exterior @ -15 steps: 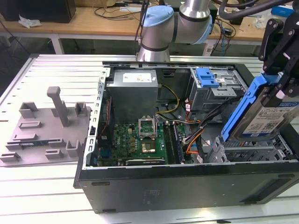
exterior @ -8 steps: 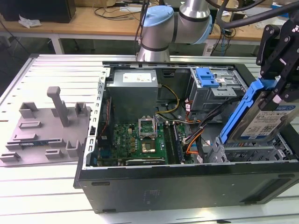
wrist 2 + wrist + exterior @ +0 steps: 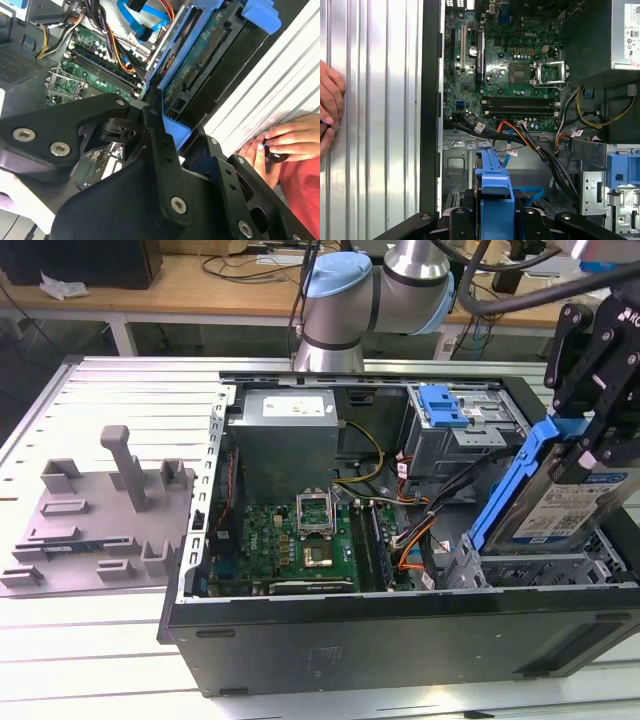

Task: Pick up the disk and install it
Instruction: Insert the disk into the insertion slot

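Observation:
The disk [image 3: 572,508], silver metal with a white-and-blue label and a blue plastic frame, hangs tilted on edge above the metal drive cage [image 3: 540,575] at the exterior view's right end of the open computer case [image 3: 400,640]. My gripper [image 3: 588,445] is shut on its upper part. In the second wrist view the disk [image 3: 199,67] shows its green circuit-board side, with the gripper [image 3: 175,131] clamped on the blue frame. The first wrist view looks down the disk's blue edge [image 3: 492,177] between the black fingers [image 3: 457,222], with the cage floor below.
Black and orange cables [image 3: 420,530] run beside the cage, next to the motherboard [image 3: 300,540]. A blue latch [image 3: 443,405] tops the far drive bay. A grey fixture plate [image 3: 100,510] lies at the exterior view's left. A person's hand [image 3: 280,142] rests on the ribbed table.

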Available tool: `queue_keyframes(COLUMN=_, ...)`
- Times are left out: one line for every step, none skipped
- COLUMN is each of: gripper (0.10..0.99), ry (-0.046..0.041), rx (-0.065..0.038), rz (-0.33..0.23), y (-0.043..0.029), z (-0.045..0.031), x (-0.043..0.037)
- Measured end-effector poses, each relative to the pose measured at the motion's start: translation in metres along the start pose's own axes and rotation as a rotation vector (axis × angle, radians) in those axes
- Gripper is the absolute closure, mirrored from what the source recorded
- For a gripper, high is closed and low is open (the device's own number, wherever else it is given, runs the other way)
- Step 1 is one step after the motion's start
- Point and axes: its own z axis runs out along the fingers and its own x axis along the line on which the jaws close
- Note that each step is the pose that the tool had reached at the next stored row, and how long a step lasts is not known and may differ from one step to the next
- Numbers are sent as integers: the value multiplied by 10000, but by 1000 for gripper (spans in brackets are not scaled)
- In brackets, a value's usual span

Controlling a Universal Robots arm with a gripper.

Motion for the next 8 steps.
queue_keyframes(gripper=718, ry=6, rx=-1, rz=0, y=0, z=7, x=0)
queue_keyframes(gripper=718, ry=7, rx=-1, rz=0, y=-1, z=15, x=1)
queue_keyframes(gripper=718, ry=5, rx=-1, rz=0, y=-3, z=35, x=3)
queue_keyframes(gripper=718, ry=6, rx=-1, rz=1, y=-3, z=52, x=5)
queue_keyframes(gripper=718, ry=5, rx=-1, rz=0, y=-4, z=70, x=7)
queue_keyframes(gripper=718, ry=5, rx=-1, rz=1, y=-5, z=87, x=8)
queue_keyframes(gripper=718, ry=5, rx=-1, rz=0, y=-6, z=109, x=12)
queue_keyframes(gripper=718, ry=6, rx=-1, rz=0, y=-6, z=123, x=14)
